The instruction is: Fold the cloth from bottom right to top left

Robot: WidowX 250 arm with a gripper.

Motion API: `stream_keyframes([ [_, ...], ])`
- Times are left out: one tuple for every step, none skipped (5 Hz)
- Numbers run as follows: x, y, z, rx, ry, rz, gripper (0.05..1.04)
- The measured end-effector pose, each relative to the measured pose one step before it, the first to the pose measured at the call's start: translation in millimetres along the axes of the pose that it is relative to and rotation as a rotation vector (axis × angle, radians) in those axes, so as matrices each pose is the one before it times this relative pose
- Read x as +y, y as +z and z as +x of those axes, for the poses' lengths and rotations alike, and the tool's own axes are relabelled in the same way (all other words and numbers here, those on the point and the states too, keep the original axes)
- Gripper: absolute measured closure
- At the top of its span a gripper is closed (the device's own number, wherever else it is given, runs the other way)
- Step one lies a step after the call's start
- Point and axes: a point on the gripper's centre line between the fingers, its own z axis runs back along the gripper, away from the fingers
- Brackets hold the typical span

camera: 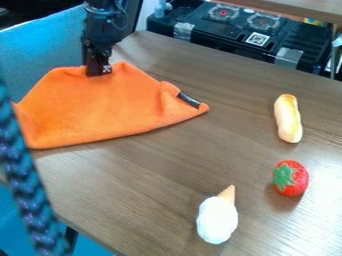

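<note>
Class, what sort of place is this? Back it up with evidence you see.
Probably a robotics lab: a black robot gripper at a folded orange cloth, toy food like a red plastic-looking strawberry, and a taped black toy stove.

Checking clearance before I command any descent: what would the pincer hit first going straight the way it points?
Pointing down, the pincer would meet the orange cloth first; they may already be touching, though depth is unclear here.

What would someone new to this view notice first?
Most likely the bright orange cloth, spread over the upper left of the table, with the black gripper at its top edge. Next, probably the red strawberry at the lower right, then the white toy ice cream cone near the bottom, left of the strawberry.
</note>
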Motion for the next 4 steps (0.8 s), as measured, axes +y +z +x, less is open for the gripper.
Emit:
stream_keyframes([
  [1.51,-5.47,-1.58,0.0069,0.0056,-0.0091,0.573],
  [4.73,6.25,3.74,-0.0185,0.0145,0.0079,0.269],
  [-3.77,-1.15,2.52,-0.0290,0.0078,-0.0473,0.079],
  [-2.17,1.09,-1.91,-0.0641,0.0289,-0.0808,0.081],
])
